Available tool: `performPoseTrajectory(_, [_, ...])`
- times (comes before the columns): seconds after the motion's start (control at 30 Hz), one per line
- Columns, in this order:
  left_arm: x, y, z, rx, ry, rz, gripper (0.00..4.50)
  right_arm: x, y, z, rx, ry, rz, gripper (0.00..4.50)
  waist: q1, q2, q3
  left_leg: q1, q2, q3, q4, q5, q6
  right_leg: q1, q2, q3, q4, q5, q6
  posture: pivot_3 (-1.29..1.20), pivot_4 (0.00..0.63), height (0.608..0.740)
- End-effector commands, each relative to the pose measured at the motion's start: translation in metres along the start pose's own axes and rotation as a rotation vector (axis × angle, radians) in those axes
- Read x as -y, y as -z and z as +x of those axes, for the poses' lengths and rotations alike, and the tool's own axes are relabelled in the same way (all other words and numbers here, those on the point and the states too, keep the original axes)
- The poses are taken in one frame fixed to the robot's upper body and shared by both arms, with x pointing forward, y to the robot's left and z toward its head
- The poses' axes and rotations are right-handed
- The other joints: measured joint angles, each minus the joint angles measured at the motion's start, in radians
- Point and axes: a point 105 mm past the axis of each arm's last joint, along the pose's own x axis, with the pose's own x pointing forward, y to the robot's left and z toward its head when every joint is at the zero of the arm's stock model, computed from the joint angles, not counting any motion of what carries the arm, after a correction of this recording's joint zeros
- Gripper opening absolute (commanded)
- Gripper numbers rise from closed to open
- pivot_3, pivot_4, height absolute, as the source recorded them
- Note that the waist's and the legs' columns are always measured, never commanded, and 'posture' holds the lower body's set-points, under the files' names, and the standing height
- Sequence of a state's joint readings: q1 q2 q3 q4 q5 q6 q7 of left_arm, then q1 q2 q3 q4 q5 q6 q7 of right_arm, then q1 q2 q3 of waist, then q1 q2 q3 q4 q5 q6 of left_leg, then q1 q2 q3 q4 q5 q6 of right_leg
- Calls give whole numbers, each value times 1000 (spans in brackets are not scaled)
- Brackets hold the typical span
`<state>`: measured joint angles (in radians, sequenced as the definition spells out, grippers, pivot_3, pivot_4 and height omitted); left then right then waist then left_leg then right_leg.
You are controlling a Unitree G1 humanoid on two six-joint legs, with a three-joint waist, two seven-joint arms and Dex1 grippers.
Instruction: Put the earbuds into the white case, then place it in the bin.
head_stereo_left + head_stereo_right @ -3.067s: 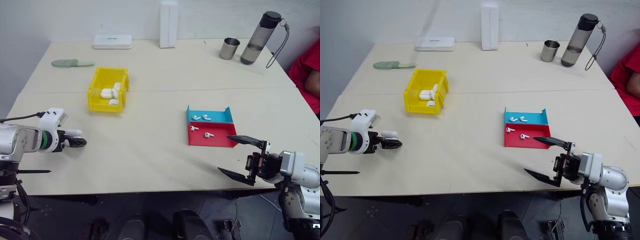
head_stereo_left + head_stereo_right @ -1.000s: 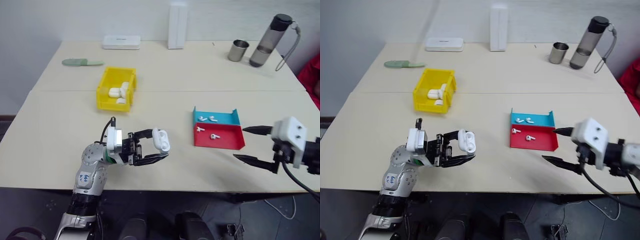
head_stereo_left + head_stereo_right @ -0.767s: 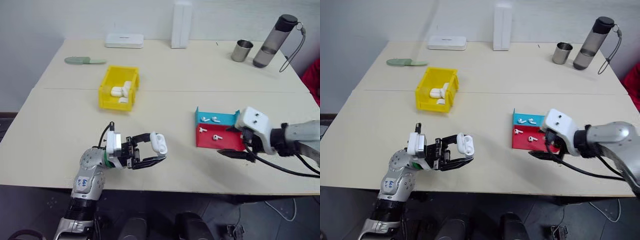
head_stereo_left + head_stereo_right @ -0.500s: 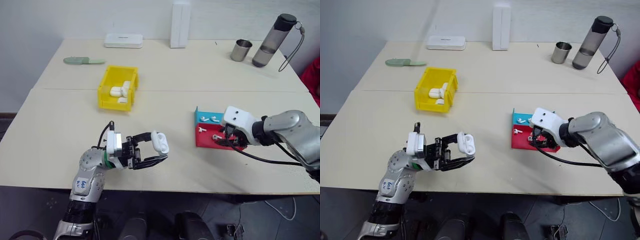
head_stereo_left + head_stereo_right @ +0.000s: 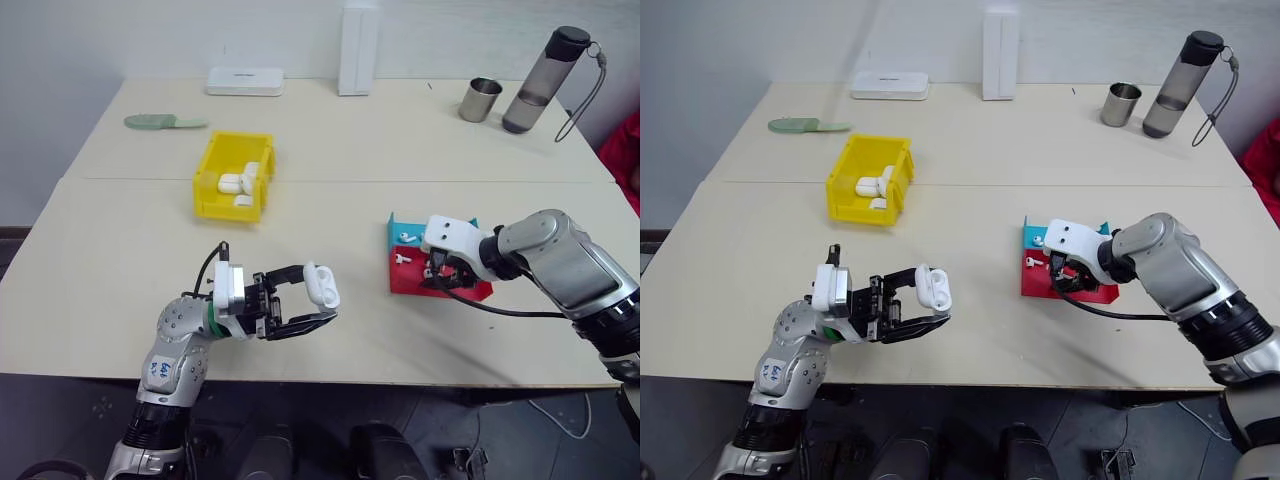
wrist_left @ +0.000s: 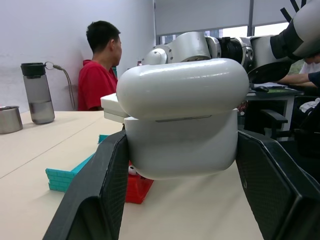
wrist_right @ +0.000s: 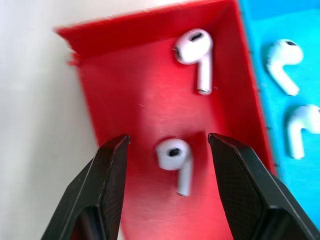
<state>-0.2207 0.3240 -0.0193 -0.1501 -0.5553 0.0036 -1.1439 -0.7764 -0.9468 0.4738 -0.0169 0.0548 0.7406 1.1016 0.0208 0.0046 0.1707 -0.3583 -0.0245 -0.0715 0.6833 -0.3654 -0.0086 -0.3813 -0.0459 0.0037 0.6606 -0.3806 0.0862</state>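
My left gripper (image 5: 305, 302) is shut on the white case (image 5: 321, 284), holding it above the table's front part; the lid is open (image 6: 180, 120). My right gripper (image 5: 440, 276) reaches down into the red tray (image 5: 470, 291). It is open, its fingers (image 7: 112, 190) either side of one earbud (image 7: 174, 157) without touching it. A second earbud (image 7: 196, 52) lies further along the red tray. Two more earbuds (image 7: 282, 57) lie in the adjoining blue tray (image 5: 394, 228). The yellow bin (image 5: 212, 170) stands at the left middle with white cases inside.
Along the far edge are a flat white box (image 5: 245, 81), a tall white box (image 5: 358, 50), a steel cup (image 5: 481, 99) and a grey bottle (image 5: 545, 65). A green object (image 5: 155, 122) lies far left. A person in red (image 5: 625, 150) sits at the right.
My right arm swung in from the table's right edge and came down into the red tray, its fingers narrowing around an earbud. The left gripper lifted the case and carried it right, then kept it still.
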Motion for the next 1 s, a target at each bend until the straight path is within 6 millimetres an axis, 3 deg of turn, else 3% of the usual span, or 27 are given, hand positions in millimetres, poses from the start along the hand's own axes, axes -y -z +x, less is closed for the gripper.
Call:
performPoseTrajectory(0.03, [2,-7,2,16,11,33,2764,4,-4,-4,-3,4,-31,2517,-1,0,0,0,0,0,0,0,0,0,0,0,0,0,0,0,150,740])
performPoseTrajectory(0.7, [1,-6,0,11,-3,44,2764,8,1,2,-46,-28,-73,2517,-1,0,0,0,0,0,0,0,0,0,0,0,0,0,0,0,150,740])
performPoseTrajectory(0.8, [1,-6,0,10,-6,44,2764,6,3,3,-53,-37,-77,1941,-1,0,0,0,0,0,0,0,0,0,0,0,0,0,0,0,150,740])
performPoseTrajectory(0.9, [0,-6,-1,7,-8,45,2764,3,4,3,-58,-51,-82,996,-1,0,0,0,0,0,0,0,0,0,0,0,0,0,0,0,150,740])
performPoseTrajectory(1.0, [0,-7,-2,6,-9,48,2764,2,4,3,-58,-56,-82,996,-1,0,0,0,0,0,0,0,0,0,0,0,0,0,0,0,150,740])
